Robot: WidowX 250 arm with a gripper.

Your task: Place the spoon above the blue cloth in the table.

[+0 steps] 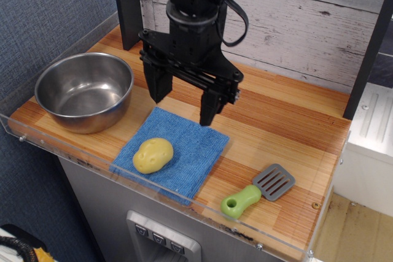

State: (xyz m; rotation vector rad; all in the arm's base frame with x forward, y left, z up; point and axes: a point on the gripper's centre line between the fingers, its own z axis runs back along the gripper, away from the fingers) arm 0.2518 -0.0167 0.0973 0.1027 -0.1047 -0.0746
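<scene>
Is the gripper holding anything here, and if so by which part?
Nothing. The gripper is open and empty above the cloth; the spoon lies untouched on the table.

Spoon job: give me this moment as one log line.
gripper open, empty, over blue cloth's far edge | spoon untouched, front right of table | potato on cloth

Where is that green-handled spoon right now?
The spoon lies near the table's front right edge, right of the blue cloth, untouched.

whitewashed plank wall (307, 23) behind, blue textured wall (43, 10) left
</scene>
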